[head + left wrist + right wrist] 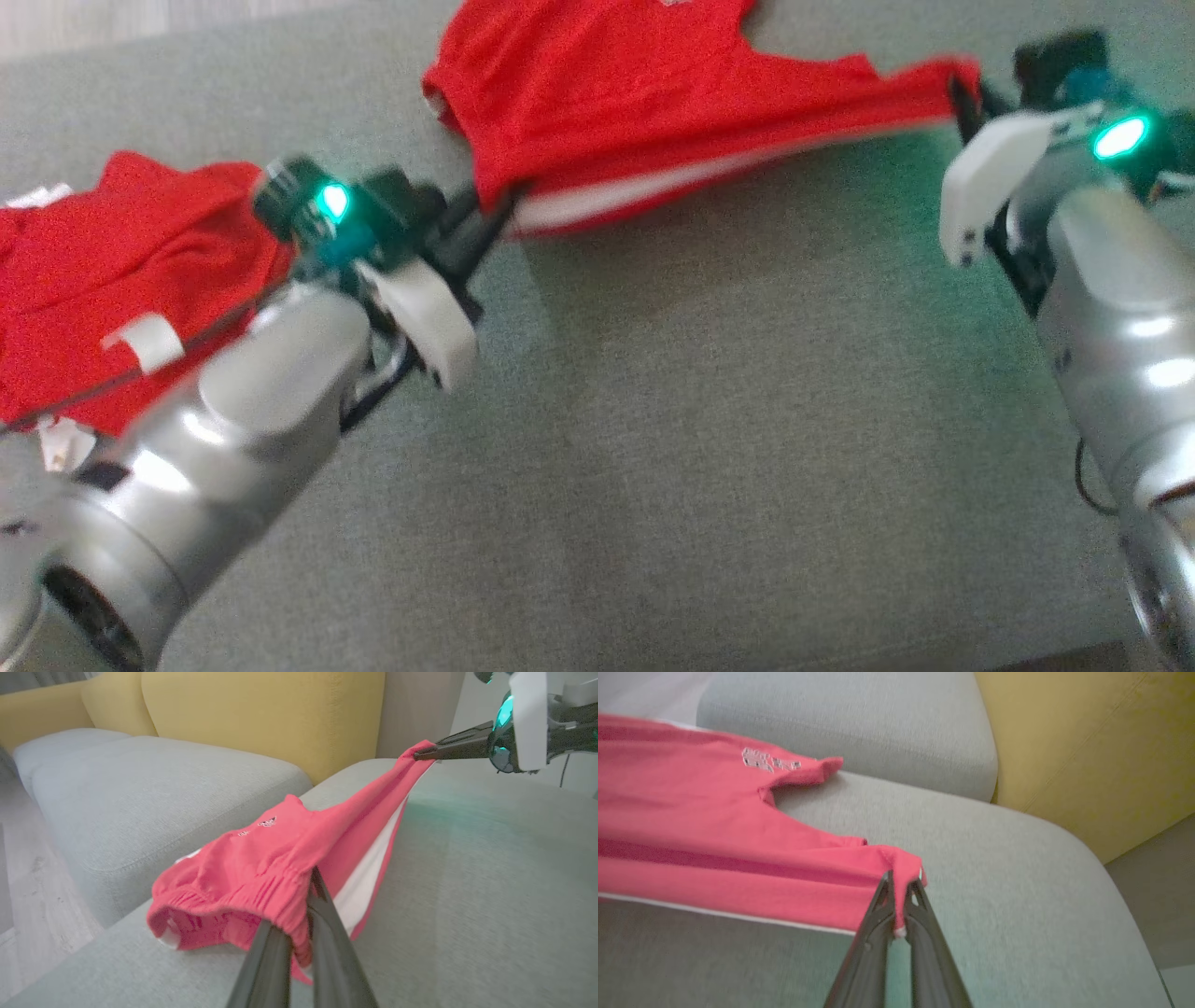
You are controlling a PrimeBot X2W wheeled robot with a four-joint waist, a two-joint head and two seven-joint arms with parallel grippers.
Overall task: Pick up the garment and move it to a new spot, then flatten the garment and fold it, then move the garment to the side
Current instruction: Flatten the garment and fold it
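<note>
Garment (653,103) (261,868) (714,835) of red cloth, a pair of shorts with a white side stripe (635,196), hangs stretched between two grippers just above the grey cushion (728,420). The left gripper (495,210) (310,891) has its two dark fingers pinched on the gathered elastic waistband. The right gripper (962,93) (901,891) has its fingers closed on the hem of one leg, and it also shows from the left wrist (420,755). The far part of the shorts sags onto the cushion. Two red pieces are in sight: the held shorts and a second red garment (121,271) lying crumpled at the cushion's left end. A yellow backrest (261,714) stands behind.
</note>
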